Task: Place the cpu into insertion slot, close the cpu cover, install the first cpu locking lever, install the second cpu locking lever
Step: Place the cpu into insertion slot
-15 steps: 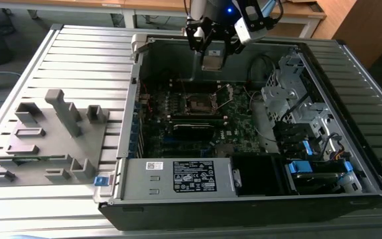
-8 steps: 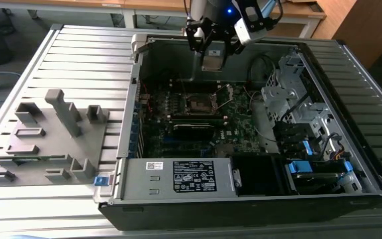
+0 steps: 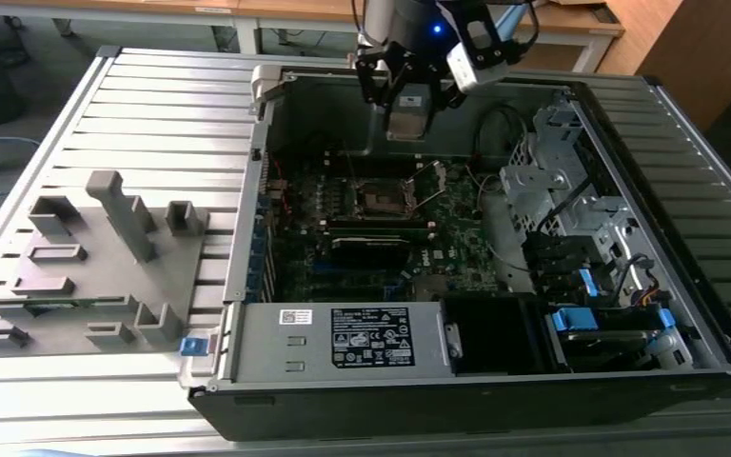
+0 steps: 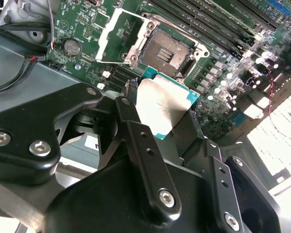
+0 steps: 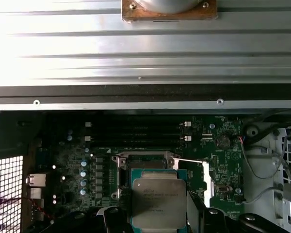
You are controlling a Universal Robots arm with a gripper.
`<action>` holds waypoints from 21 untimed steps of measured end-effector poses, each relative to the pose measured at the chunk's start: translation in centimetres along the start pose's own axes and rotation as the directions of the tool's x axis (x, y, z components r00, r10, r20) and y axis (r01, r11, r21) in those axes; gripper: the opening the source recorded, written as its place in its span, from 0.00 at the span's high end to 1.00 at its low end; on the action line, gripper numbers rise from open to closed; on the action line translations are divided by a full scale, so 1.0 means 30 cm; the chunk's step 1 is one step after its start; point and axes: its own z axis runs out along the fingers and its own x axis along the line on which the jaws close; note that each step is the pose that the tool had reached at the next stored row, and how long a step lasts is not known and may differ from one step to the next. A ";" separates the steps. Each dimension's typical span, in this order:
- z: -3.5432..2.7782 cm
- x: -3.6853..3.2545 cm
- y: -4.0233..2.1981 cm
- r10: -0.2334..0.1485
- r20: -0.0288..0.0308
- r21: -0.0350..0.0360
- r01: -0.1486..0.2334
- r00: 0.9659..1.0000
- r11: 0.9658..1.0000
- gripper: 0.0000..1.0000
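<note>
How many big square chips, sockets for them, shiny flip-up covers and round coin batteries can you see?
cpu: 1
insertion slot: 1
cpu cover: 1
coin battery: 1
Total: 4

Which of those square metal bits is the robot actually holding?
The flat square grey chip with the teal edge, pinched between the black jaws; the silver window frame and dark socket sit on the green board.
</note>
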 end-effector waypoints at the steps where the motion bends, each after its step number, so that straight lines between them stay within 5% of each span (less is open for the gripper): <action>1: 0.001 0.002 0.000 0.000 0.000 0.000 0.000 1.000 1.000 0.46; 10: 0.037 0.012 -0.004 -0.001 0.007 0.000 0.001 1.000 1.000 0.46; 21: 0.074 0.016 -0.007 -0.001 0.008 0.000 0.001 1.000 1.000 0.46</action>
